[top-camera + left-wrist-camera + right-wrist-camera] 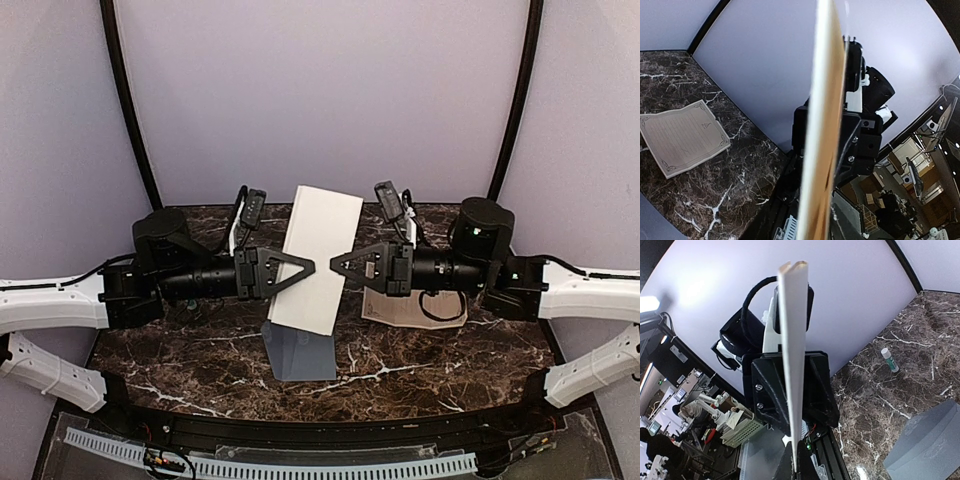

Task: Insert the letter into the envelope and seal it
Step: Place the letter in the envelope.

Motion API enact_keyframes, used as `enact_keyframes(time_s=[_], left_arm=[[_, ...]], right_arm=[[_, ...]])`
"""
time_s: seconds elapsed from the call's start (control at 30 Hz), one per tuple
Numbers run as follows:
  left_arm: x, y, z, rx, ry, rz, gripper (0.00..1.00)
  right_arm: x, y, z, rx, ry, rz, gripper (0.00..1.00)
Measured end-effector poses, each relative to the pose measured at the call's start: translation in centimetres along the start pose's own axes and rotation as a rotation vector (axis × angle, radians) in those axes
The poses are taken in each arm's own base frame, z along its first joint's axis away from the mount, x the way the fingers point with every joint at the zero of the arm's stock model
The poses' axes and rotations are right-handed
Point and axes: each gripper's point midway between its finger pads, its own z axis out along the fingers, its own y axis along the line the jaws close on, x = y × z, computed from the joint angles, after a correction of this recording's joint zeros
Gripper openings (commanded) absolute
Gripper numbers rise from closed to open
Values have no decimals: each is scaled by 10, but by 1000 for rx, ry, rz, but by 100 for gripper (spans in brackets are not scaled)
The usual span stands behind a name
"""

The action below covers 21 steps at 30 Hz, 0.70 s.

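the dark, white-veined marble table carries the grey-blue envelope at its middle toward the near edge, the cream bordered letter lying flat just right of it, and a small white tube standing close to the wall.

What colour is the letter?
Cream-beige, with a thin dark ornamental border; the letter shows best in the left wrist view.
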Motion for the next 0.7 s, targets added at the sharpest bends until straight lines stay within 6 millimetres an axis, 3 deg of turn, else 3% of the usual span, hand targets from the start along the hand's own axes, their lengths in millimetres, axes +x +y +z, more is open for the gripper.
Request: enact_keyframes(time_s=[0.27, 0.5, 0.7], left_arm=[[7, -2, -6, -10, 53, 0, 32], [-2, -19, -17, 34, 18, -1, 10], [5, -18, -17, 49, 43, -32, 15]], right_arm=[[12, 6, 1, -41, 121, -26, 0], [27, 3, 1, -44, 198, -18, 0], [31, 1, 1, -40, 214, -17, 0]])
